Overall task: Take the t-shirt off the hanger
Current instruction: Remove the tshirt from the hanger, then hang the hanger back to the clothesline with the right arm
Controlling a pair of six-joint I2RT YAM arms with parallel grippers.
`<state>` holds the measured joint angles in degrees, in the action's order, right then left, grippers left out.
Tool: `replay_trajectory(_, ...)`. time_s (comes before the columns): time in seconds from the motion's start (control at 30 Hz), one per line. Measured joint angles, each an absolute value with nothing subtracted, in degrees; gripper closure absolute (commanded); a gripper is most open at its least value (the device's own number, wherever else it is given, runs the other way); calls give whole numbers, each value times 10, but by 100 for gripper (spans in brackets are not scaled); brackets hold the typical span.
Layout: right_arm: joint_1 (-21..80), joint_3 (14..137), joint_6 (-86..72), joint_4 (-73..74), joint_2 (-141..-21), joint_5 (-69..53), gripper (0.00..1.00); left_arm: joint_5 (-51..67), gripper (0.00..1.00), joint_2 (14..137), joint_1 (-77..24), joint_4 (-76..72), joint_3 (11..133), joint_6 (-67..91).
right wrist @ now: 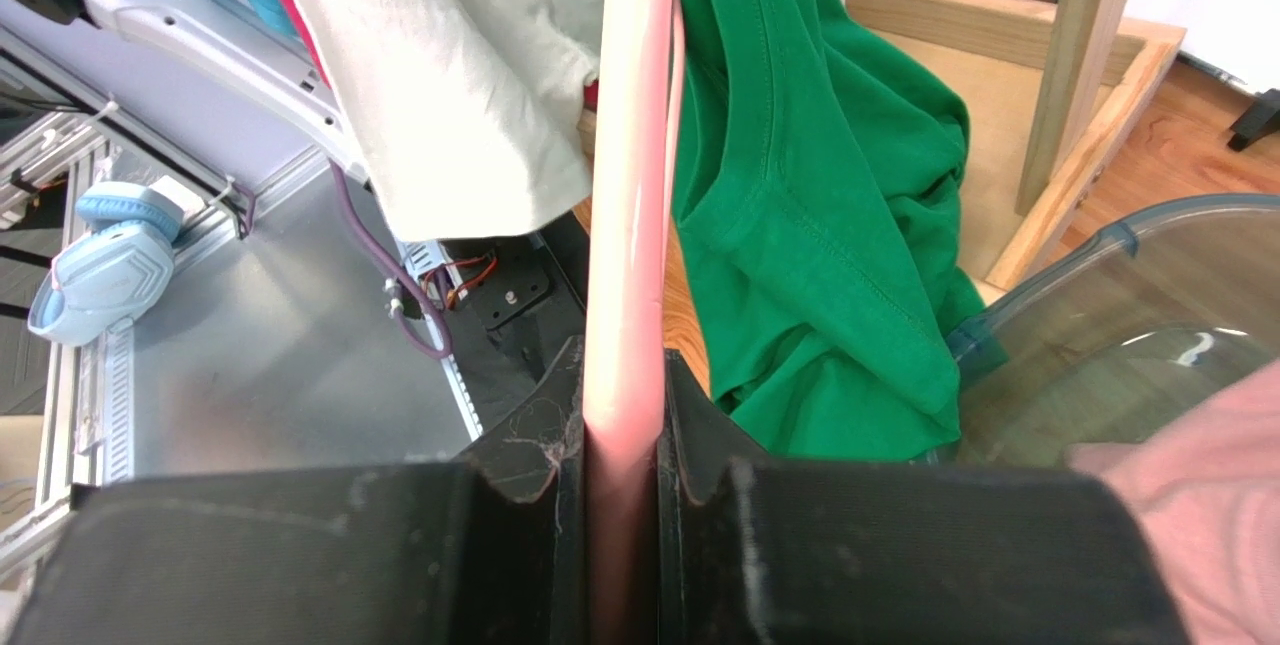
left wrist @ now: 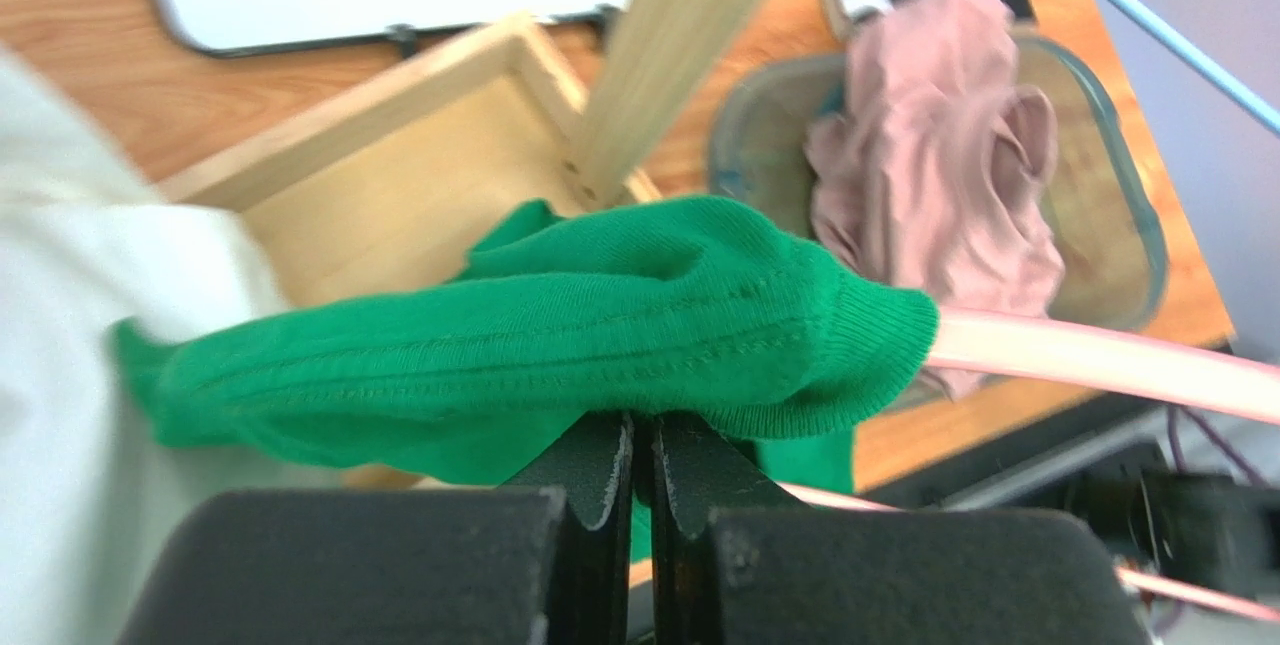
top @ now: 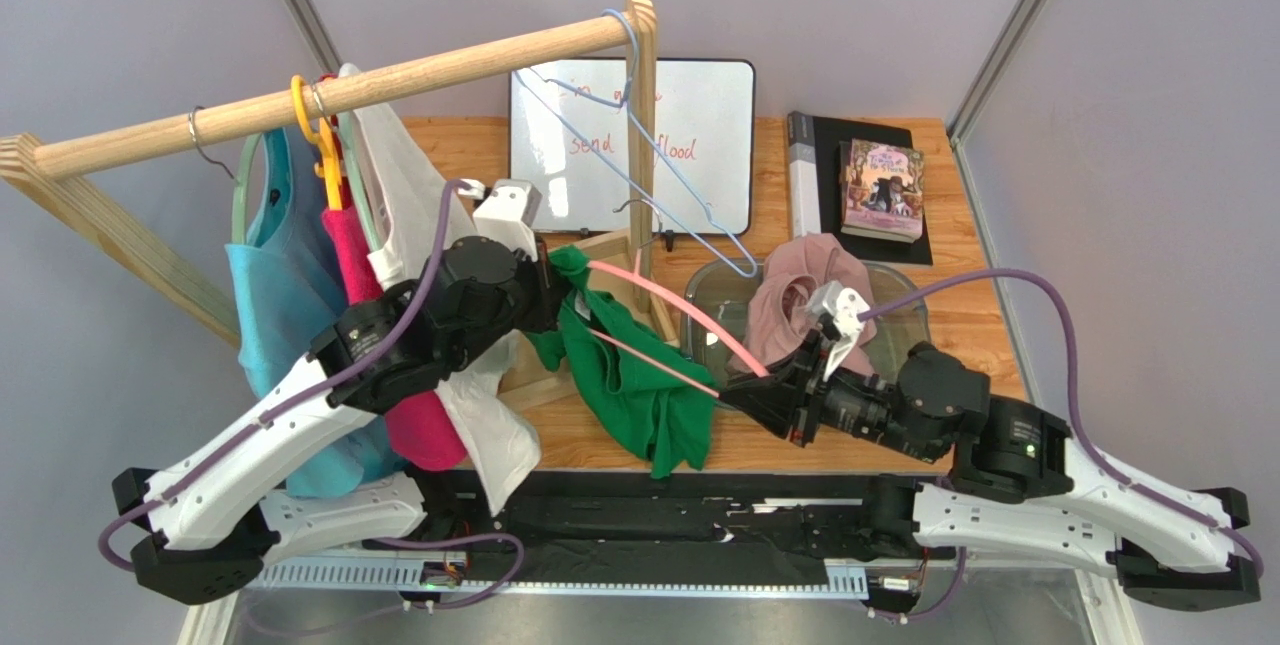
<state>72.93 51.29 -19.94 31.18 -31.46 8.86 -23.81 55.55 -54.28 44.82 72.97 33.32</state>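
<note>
A green t-shirt hangs bunched on a pink hanger held above the table's front. My left gripper is shut on the shirt's collar end; in the left wrist view the green fabric sits pinched over my closed gripper, with the pink hanger arm sticking out of the ribbed collar to the right. My right gripper is shut on the hanger's other end. In the right wrist view the pink hanger runs up from my gripper, with the green shirt draped to its right.
A wooden rack holds teal, magenta and white garments at left, plus a blue hanger. A glass bowl with pink cloth stands at right. A whiteboard and book lie behind.
</note>
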Motion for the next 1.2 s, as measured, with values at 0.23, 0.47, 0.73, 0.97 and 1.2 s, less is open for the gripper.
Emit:
replay_trajectory(0.23, 729, 513, -171, 350, -234, 65, 100, -323, 100, 524, -557, 500, 745, 408)
replay_trajectory(0.47, 729, 549, -157, 387, -248, 72, 100, -322, 100, 520, -561, 505, 737, 462)
replay_trajectory(0.73, 729, 587, -141, 424, -270, 76, 100, -330, 66, 489, -561, 517, 732, 456)
replay_trajectory(0.97, 729, 587, -147, 466, -197, 81, 100, -333, 74, 357, -542, 481, 669, 402)
replay_trajectory(1.2, 729, 587, -152, 467, -205, 74, 100, -341, 47, 358, -540, 475, 677, 393)
